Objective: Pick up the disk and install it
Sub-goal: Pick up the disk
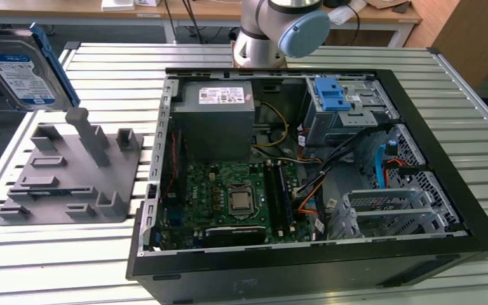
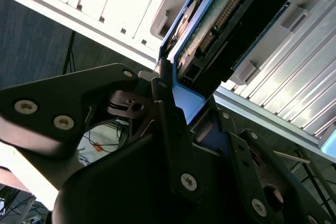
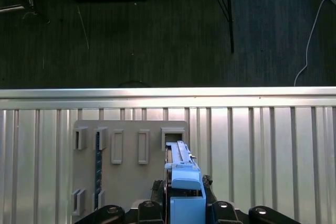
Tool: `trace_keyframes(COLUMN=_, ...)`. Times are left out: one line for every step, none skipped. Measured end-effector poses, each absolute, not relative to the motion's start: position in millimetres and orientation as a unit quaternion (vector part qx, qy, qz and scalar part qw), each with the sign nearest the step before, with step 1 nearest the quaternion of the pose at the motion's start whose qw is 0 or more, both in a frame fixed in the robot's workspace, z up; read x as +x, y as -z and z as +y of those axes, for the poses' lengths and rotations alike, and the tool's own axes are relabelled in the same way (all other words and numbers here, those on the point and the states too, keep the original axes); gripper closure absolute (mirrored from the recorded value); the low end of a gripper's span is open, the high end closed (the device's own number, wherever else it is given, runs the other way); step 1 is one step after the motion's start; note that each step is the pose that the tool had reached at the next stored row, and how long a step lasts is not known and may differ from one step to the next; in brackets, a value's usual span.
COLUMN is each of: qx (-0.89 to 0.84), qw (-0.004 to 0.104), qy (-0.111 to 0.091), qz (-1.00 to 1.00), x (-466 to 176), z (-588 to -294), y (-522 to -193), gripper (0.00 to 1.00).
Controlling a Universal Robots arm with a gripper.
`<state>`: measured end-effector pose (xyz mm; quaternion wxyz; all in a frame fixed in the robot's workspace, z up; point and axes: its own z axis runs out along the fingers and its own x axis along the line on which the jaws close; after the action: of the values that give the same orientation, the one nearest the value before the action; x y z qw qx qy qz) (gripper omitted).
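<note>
The disk (image 1: 20, 70), a silver drive with a white-and-blue label in a blue carrier, hangs upright in the air at the exterior view's far left, above the grey holder fixture (image 1: 66, 171). In the first wrist view the disk (image 3: 182, 174) shows edge-on over the fixture (image 3: 126, 166), with my gripper (image 3: 184, 214) shut on its blue carrier. The second wrist view shows the gripper (image 2: 184, 108) clamped on the carrier's end, and the disk's (image 2: 220, 19) circuit-board side and connector face the camera.
An open black computer case (image 1: 447, 127) lies on the slatted metal table (image 1: 58, 260). Inside are a grey power supply (image 1: 218, 121), a motherboard (image 1: 239, 197) and a metal drive cage with a blue latch (image 1: 333, 95). The arm's base (image 1: 269, 32) stands behind the case.
</note>
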<state>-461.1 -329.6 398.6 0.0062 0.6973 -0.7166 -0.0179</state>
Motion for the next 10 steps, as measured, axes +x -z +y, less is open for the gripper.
trace_keyframes(qx=0.697, qw=0.006, qy=0.018, qz=-0.717, x=-461.1, z=-329.6, y=-398.7, gripper=0.64)
trace_keyframes(qx=0.697, qw=0.006, qy=0.018, qz=-0.717, x=-461.0, z=-329.6, y=-399.0, gripper=0.64)
trace_keyframes(qx=0.697, qw=0.006, qy=0.018, qz=-0.717, x=-461.1, z=-329.6, y=-399.2, gripper=0.64)
trace_keyframes(qx=0.697, qw=0.006, qy=0.018, qz=-0.717, x=-461.0, z=-329.6, y=-399.3, gripper=0.64)
trace_keyframes(qx=0.697, qw=0.006, qy=0.018, qz=-0.717, x=-461.0, z=-329.6, y=-399.4, gripper=0.64)
trace_keyframes(qx=0.697, qw=0.006, qy=0.018, qz=-0.717, x=-461.0, z=-329.6, y=-399.6, gripper=0.64)
trace_keyframes(qx=0.697, qw=0.006, qy=0.018, qz=-0.717, x=-461.1, z=-329.6, y=-399.8, gripper=0.64)
trace_keyframes(qx=0.697, qw=0.006, qy=0.018, qz=-0.717, x=-461.1, z=-329.6, y=-400.0, gripper=0.64)
trace_keyframes(qx=0.697, qw=0.006, qy=0.018, qz=-0.717, x=-461.1, z=-329.6, y=-400.2, gripper=0.64)
trace_keyframes(qx=0.697, qw=0.006, qy=0.018, qz=-0.717, x=-461.1, z=-329.6, y=-400.4, gripper=0.64)
